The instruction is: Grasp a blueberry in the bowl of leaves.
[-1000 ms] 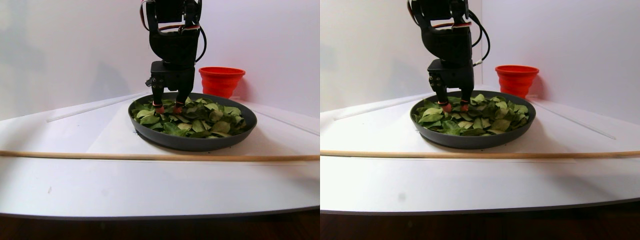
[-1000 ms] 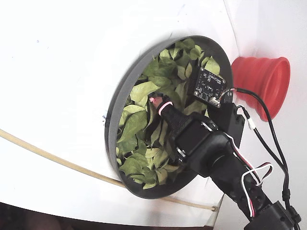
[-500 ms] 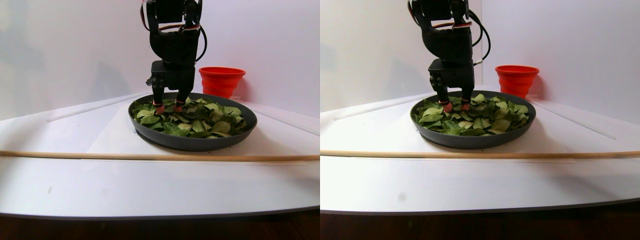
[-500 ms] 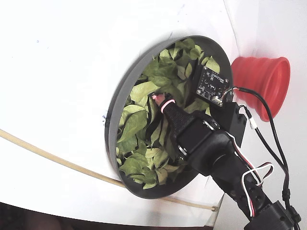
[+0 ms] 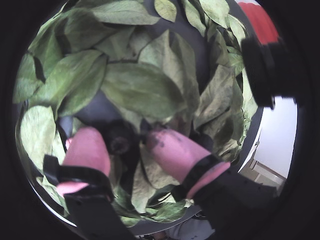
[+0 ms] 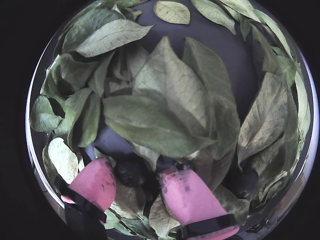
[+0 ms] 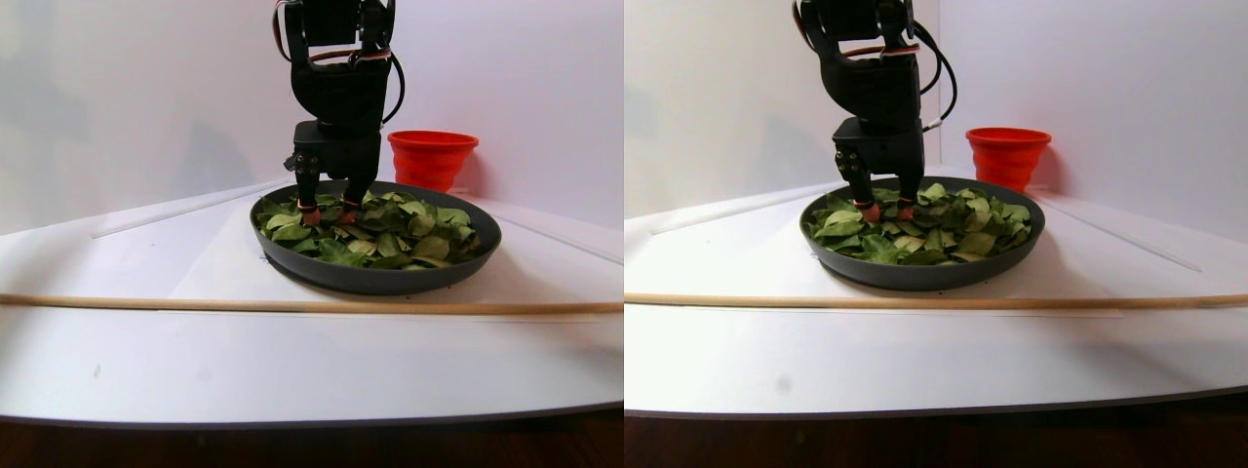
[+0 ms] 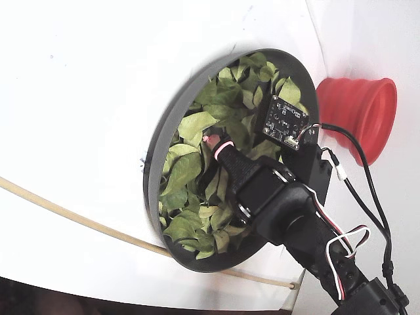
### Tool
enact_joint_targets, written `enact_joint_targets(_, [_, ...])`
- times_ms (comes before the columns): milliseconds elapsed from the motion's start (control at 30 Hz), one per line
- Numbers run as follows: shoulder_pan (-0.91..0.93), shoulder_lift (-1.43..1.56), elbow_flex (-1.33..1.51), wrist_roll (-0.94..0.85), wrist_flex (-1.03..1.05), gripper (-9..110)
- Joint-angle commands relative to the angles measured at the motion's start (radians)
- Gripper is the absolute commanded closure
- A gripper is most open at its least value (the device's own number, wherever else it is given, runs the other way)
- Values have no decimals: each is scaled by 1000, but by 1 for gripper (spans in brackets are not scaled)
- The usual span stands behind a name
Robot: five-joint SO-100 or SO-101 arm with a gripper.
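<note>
The wide dark-rimmed bowl (image 7: 375, 283) holds a heap of green leaves (image 6: 165, 115). My gripper (image 6: 136, 170) points down into the leaves at the bowl's left side in the stereo pair view (image 7: 327, 214). Its pink fingertips (image 5: 87, 150) are apart and rest among the leaves. A dark blueberry (image 6: 131, 171) lies between them, close against the left finger, with a gap to the right finger. It also shows in a wrist view (image 5: 120, 140). The gripper is open. Another dark round thing (image 6: 245, 182) lies half under leaves at the right.
A red cup (image 7: 432, 156) stands behind the bowl near the wall, also in the fixed view (image 8: 357, 111). A thin wooden stick (image 7: 292, 306) lies across the white table in front of the bowl. The bowl's rim (image 8: 154, 164) surrounds the gripper.
</note>
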Motion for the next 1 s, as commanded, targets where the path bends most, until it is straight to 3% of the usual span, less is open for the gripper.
enact_joint_targets(0, [11, 9, -8, 3, -20, 85])
enact_joint_targets(967, [11, 34, -29, -18, -32, 92])
